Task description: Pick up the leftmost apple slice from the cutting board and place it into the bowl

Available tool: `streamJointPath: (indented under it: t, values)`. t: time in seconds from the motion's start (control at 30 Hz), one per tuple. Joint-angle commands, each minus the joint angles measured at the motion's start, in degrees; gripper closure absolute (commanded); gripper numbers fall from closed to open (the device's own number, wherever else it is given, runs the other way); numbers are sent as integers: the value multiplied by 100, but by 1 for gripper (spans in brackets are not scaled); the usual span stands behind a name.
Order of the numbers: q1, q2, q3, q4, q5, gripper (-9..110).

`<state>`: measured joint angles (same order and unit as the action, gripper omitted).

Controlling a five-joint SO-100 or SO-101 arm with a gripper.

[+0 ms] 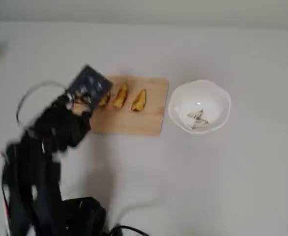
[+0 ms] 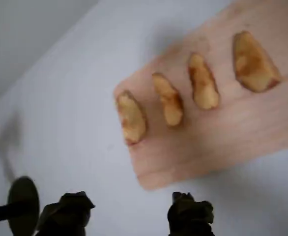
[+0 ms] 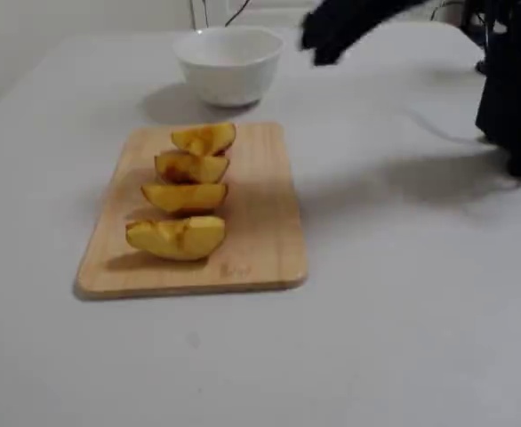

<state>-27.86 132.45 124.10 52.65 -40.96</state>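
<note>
Gripper above the board's end

My gripper [image 2: 129, 214] hangs wide and empty; four slices line the board [image 2: 222, 137], the bowl [image 1: 199, 106] beside it.

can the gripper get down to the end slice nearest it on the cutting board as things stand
Probably yes. In the wrist view the gripper is open and empty above the table, just off the cutting board. The end apple slice lies uncovered, apart from the next slice, with nothing between.

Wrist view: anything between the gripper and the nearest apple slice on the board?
No. In the wrist view only bare grey table and the cutting board's near edge lie between the open gripper and the leftmost apple slice.
</note>
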Motion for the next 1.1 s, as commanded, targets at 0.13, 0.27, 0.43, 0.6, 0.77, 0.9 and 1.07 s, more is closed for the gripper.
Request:
streamJointPath:
  t: [0.13, 0.27, 0.43, 0.6, 0.77, 0.9, 1.07]
  values:
    - [-334, -4017, -3621, 914, -237, 74]
    - [-404, -5168, -5027, 1424, -220, 73]
    - [-519, -6196, -6284, 1872, -167, 73]
    - [-563, -6908, -6935, 1951, -88, 73]
    - [-624, -7427, -7348, 1960, -26, 74]
    - [-659, -7805, -7664, 2004, 9, 76]
    - [-721, -8112, -7980, 2021, 88, 80]
